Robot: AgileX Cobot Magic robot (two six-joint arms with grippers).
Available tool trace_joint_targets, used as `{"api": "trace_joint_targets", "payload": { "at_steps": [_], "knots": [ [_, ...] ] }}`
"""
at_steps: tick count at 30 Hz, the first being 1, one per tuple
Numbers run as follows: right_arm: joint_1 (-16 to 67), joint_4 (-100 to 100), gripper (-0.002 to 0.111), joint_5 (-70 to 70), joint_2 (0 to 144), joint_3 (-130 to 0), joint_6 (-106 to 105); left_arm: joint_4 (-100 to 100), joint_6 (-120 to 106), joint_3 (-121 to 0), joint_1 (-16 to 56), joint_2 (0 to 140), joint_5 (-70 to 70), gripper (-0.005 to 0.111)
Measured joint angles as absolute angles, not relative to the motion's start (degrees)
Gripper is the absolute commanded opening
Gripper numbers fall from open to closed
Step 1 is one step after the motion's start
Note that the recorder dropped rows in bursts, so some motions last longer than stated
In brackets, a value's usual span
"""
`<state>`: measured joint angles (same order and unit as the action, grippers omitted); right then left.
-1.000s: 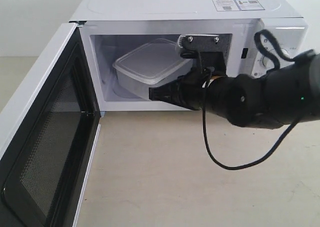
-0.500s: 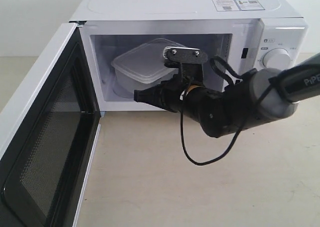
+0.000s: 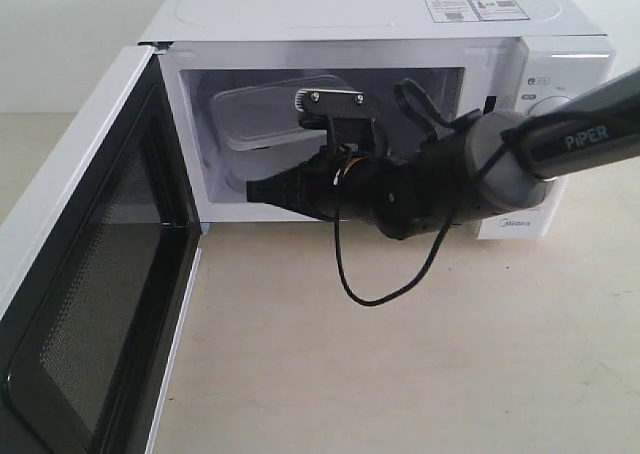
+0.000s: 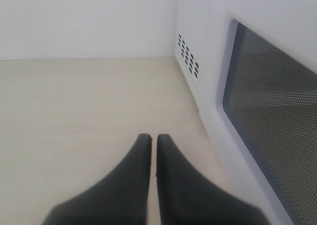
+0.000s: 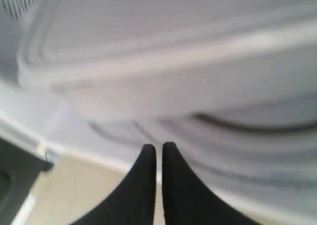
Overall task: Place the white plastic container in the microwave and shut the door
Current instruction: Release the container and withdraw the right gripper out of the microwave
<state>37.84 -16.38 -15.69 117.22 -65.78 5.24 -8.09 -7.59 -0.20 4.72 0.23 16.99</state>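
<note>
Container (image 3: 250, 112) in microwave (image 3: 350, 9), left end effector (image 4: 149, 139) pinched beside door (image 4: 270, 111)

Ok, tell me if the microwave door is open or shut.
Open: the door stands wide, showing the white plastic container inside the microwave.

The right pincer (image 3: 252, 189) sits at the mouth of the microwave (image 3: 350, 14). Close ahead of it the container (image 3: 255, 119) sits in the left part of the cavity, leaving wide empty space to its right. Behind the pincer, its own arm (image 3: 470, 174) crosses most of the opening. The door (image 3: 90, 274) stands wide open, well off to one side. Below, the table (image 3: 400, 374) is open but for a hanging cable (image 3: 375, 289). The left pincer (image 4: 149, 136) has the door's outer face just beside it and open tabletop ahead.
</note>
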Motion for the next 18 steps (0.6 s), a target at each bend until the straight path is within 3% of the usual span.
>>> {"api": "trace_joint_targets", "payload": {
  "at_steps": [18],
  "knots": [
    [37.8, -12.5, 0.0, -18.7, 60.6, -21.7, -4.2, -8.1, -7.6, -0.2, 4.7, 0.2, 17.0, 0.004]
  ]
}}
